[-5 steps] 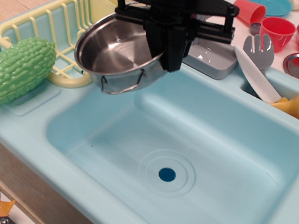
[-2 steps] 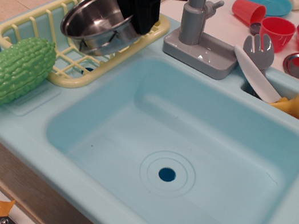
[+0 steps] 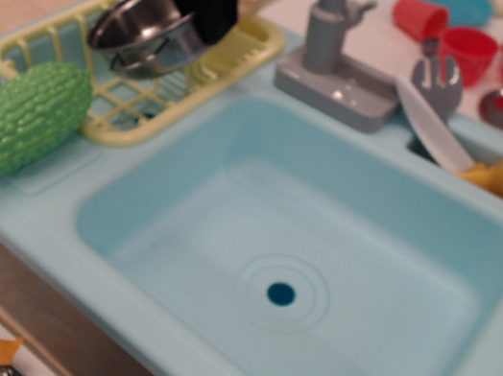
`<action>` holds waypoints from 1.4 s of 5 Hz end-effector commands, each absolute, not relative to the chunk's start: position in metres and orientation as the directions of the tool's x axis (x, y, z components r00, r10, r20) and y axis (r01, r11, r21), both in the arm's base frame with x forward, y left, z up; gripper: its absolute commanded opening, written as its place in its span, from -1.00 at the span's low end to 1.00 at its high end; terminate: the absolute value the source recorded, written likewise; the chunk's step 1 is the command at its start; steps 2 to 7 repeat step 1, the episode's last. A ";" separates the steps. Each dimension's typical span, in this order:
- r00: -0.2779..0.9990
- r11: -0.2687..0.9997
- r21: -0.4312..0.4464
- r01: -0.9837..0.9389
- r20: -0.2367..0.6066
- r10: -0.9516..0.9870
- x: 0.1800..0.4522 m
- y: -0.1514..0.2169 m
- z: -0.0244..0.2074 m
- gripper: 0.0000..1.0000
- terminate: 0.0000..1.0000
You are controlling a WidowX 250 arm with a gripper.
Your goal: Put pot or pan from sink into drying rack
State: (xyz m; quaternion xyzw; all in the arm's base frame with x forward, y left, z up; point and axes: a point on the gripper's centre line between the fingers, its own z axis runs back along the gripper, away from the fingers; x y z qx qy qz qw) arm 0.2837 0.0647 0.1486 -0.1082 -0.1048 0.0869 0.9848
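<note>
The black gripper (image 3: pixel 204 4) reaches down from the top edge, fingers pinching the rim of the tilted steel pot (image 3: pixel 143 28), which hangs over the yellow drying rack (image 3: pixel 227 52), left of the sink (image 3: pixel 184 186)

The gripper (image 3: pixel 204 6) holds the tilted pot (image 3: pixel 141 27) by its rim over the rack (image 3: pixel 219 51) (frame blurred); the sink (image 3: pixel 171 203) lies beside.

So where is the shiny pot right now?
The shiny pot is at the upper left, tilted over the yellow drying rack, gripped by the black claw, just above the green bumpy gourd.
</note>
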 end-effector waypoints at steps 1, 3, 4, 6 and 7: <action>0.950 0.962 -0.241 -0.125 0.250 0.186 0.288 0.086 0.156 -1.00 1.00; 0.950 0.962 -0.241 -0.125 0.250 0.186 0.288 0.086 0.156 -1.00 1.00; 0.950 0.962 -0.241 -0.125 0.250 0.186 0.288 0.086 0.156 -1.00 1.00; 0.950 0.962 -0.241 -0.125 0.250 0.186 0.288 0.086 0.156 -1.00 1.00; 0.950 0.962 -0.241 -0.125 0.250 0.186 0.288 0.086 0.156 -1.00 1.00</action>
